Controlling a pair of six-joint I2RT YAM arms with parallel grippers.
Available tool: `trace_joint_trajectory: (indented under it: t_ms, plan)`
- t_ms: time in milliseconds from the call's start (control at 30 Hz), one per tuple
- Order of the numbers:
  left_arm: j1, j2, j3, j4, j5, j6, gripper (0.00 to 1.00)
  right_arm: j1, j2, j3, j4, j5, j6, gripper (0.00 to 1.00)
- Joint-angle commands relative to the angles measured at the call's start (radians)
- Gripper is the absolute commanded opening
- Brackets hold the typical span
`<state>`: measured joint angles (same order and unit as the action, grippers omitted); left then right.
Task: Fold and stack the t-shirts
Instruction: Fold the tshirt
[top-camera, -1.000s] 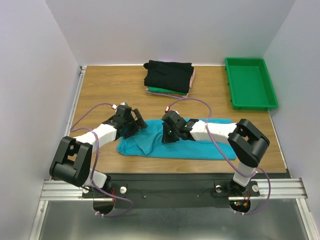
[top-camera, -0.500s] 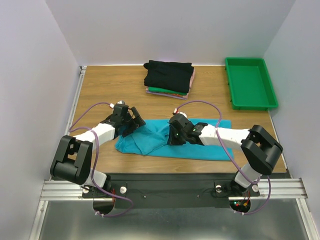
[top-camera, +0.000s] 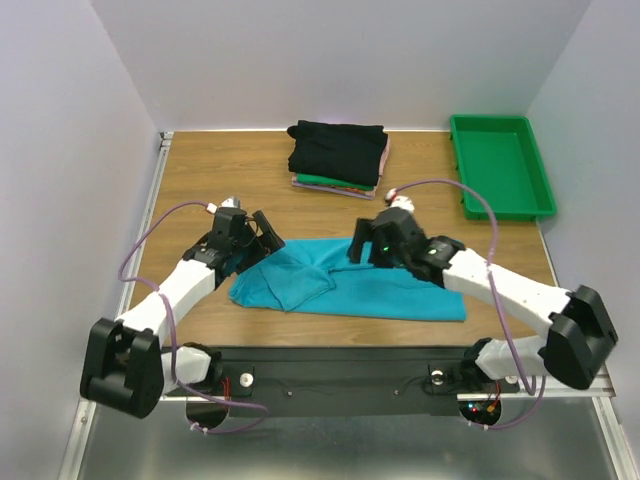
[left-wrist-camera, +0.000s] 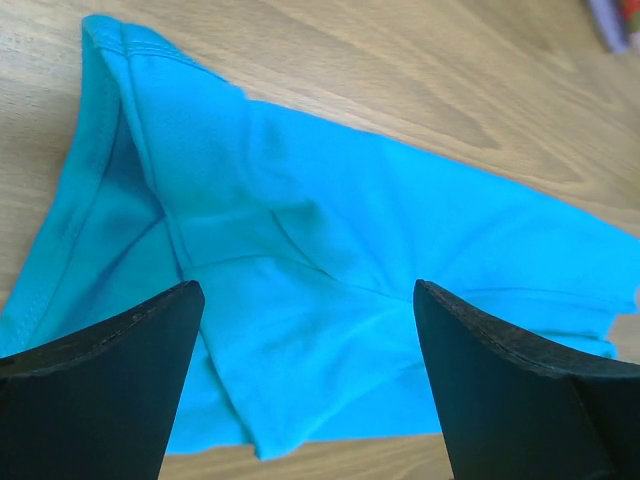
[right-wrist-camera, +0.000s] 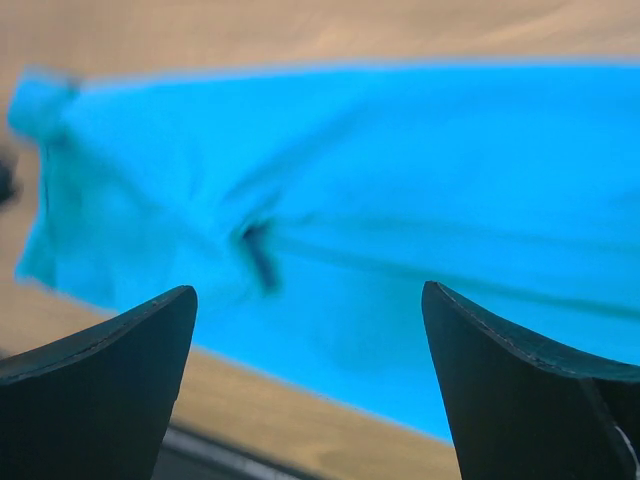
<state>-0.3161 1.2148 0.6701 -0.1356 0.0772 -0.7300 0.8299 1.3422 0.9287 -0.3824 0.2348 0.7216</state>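
The teal t-shirt (top-camera: 395, 288) lies on the table in a long strip, its left part folded over into a rumpled flap (top-camera: 290, 278). My left gripper (top-camera: 264, 238) hovers open at the shirt's upper left corner; in the left wrist view mostly teal cloth (left-wrist-camera: 330, 220) shows between its fingers. My right gripper (top-camera: 363, 249) hangs open above the shirt's far edge near the middle, and the right wrist view shows the cloth (right-wrist-camera: 420, 190) below, apart from the fingers. A stack of folded t-shirts (top-camera: 338, 150), black on top with green and pink edges showing beneath, rests at the back.
A green plastic tray (top-camera: 470, 170) stands at the back right. Bare wooden table (top-camera: 210, 170) spreads around the stack. Purple cables loop from both wrists. The black rail of the arm bases runs along the near edge.
My right gripper opened, let go of the teal shirt, and rose back toward the right. The fold now lies on the shirt's left part. The left arm drew slightly left.
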Motion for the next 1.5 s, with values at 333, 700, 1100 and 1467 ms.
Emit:
trace_joint_trajectory:
  t_ms: [333, 700, 1100, 1467]
  plan:
    - [-0.166, 0.107, -0.098, 0.22, 0.113, -0.094, 0.98, -0.494, 0.09, -0.102, -0.023, -0.051, -0.149, 1.0]
    - [0.06, 0.538, 0.206, 0.137, 0.07, 0.033, 0.99, -0.342, 0.084, -0.221, 0.051, -0.23, -0.079, 1.0]
    - [0.213, 0.92, 0.856, -0.16, -0.027, 0.139, 0.98, 0.073, 0.233, -0.101, 0.142, -0.319, 0.111, 1.0]
    - [0.238, 1.197, 1.38, -0.283, 0.001, 0.176, 0.98, 0.176, 0.342, 0.151, 0.157, -0.325, -0.008, 1.0]
